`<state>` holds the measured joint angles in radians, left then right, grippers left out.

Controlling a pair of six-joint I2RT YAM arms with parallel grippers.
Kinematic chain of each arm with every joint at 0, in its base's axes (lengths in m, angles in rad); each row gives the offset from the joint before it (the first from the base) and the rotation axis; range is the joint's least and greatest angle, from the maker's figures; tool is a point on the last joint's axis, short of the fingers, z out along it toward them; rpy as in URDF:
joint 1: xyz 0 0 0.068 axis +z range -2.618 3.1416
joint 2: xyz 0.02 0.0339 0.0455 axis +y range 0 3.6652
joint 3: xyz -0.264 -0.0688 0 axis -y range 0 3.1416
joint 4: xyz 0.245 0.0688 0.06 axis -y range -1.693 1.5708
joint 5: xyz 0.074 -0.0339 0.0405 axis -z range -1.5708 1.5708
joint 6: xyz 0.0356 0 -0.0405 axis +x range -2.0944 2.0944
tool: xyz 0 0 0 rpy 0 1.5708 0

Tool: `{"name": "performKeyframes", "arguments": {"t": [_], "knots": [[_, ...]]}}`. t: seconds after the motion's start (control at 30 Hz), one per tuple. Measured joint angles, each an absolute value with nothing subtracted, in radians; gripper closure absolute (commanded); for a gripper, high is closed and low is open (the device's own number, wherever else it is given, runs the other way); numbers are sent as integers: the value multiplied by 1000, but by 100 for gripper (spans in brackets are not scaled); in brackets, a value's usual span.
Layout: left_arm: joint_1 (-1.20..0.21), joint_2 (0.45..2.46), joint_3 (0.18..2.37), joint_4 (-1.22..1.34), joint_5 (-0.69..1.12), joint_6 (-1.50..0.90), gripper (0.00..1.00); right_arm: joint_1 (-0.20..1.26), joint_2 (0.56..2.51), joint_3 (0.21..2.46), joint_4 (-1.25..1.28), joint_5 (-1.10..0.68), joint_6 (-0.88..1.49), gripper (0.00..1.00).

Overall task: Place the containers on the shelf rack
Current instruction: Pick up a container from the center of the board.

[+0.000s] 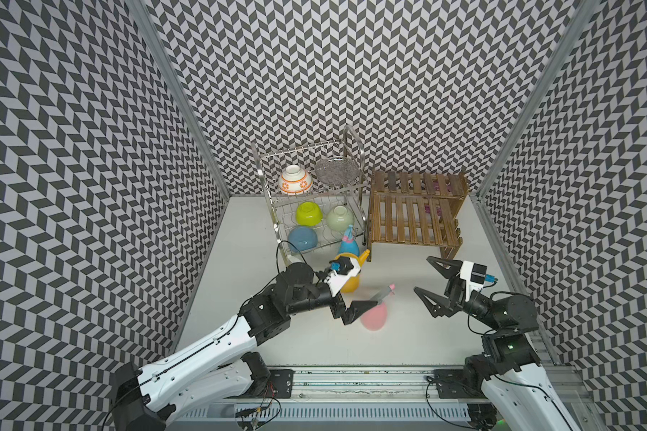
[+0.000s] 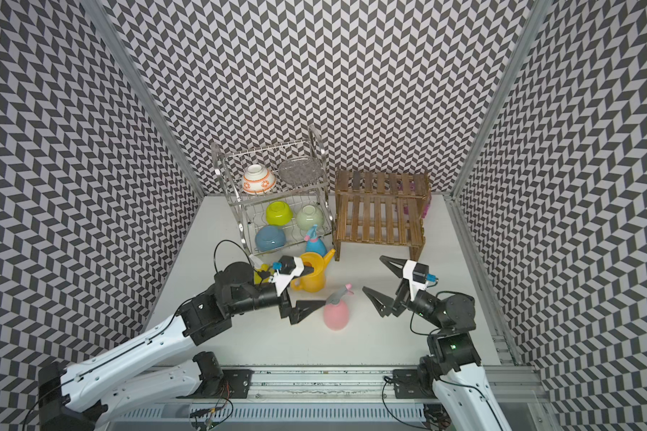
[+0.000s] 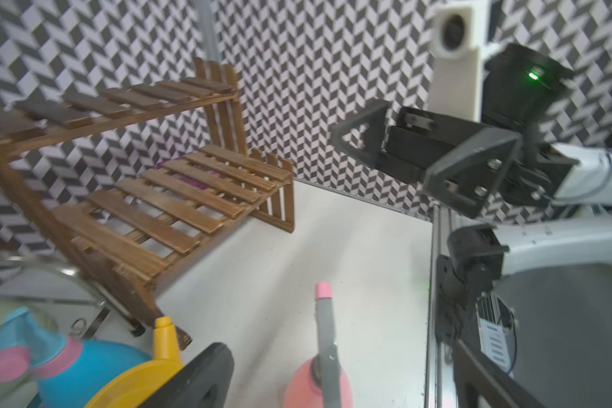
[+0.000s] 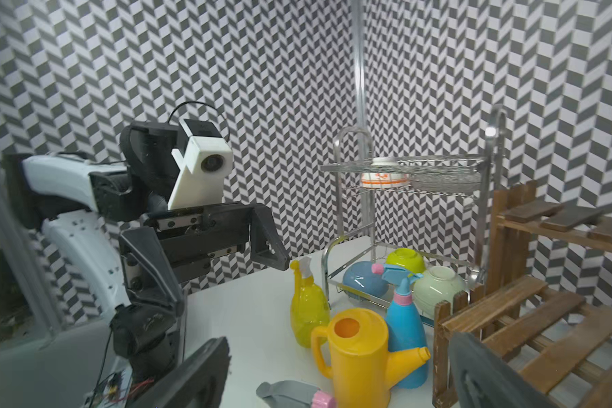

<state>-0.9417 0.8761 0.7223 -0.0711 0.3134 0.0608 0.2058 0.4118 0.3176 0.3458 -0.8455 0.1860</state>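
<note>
left end effector (image 2: 320, 287), right end effector (image 2: 372, 272): jaws fully spread, empty. i judge pre-grasp on pink spray bottle (image 2: 336, 315); next, grip it, lift to shelf rack (image 2: 378, 220).

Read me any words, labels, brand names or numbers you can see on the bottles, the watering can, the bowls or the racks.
No text can be read anywhere.
The pink bottle, blue bottle, yellow bottle and watering can show no label.
The white bowl bears an orange ornament, not letters.
The shelf rack and wire rack show no marks.
</note>
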Motion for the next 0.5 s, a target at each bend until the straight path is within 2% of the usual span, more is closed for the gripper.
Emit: {"name": "performKeyframes", "arguments": {"t": [0.13, 0.27, 0.5], "knots": [[-995, 852, 672, -47, 273, 162, 7, 212, 412, 313, 355, -890, 139, 0], [-1033, 932, 668, -12, 208, 208, 17, 213, 430, 325, 321, -907, 94, 2], [-1098, 1032, 645, 31, 62, 258, 28, 214, 488, 340, 244, -916, 74, 6]]}}
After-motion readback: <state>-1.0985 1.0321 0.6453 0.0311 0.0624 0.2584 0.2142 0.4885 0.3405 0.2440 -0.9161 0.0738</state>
